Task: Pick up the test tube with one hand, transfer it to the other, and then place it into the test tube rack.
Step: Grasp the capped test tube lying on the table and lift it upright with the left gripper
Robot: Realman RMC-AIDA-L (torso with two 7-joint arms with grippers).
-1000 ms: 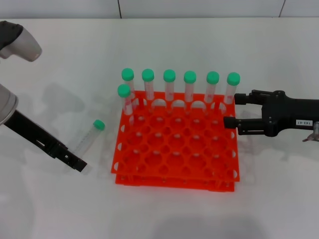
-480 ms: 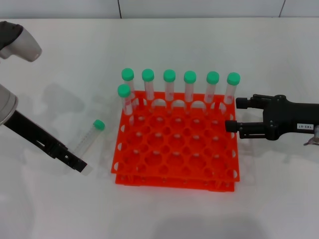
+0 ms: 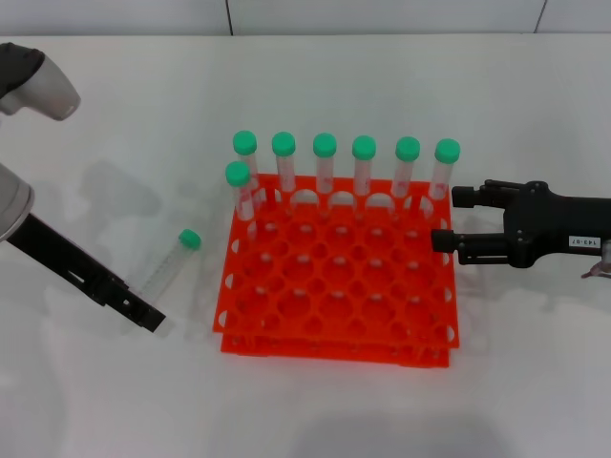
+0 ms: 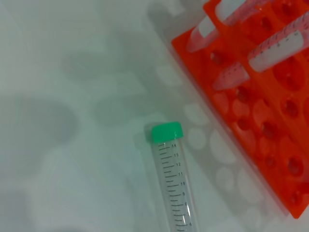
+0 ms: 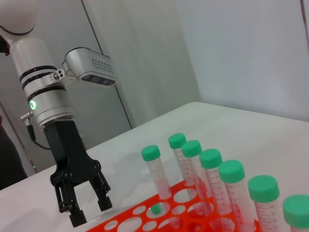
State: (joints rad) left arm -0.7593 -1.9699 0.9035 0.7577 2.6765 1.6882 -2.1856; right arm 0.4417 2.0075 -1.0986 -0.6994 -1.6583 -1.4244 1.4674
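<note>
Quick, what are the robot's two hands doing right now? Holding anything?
Left gripper: open, empty, poised over the table beside the loose test tube.
Right gripper: open, empty, beside the test tube rack.

Our black two-finger left gripper [image 5: 89, 211] hangs low on its silver-white arm, fingers parted. Our white-labelled black right gripper [image 3: 449, 217] reaches sideways, fingers spread.

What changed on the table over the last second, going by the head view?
The right tool drew back slightly from the test tube rack toward the robot's right; it now sits open beside the rack's right edge. The left tool barely shifted and remains near the lying test tube, not gripping it. The loose tube, the rack and the seven standing tubes stayed put.
</note>
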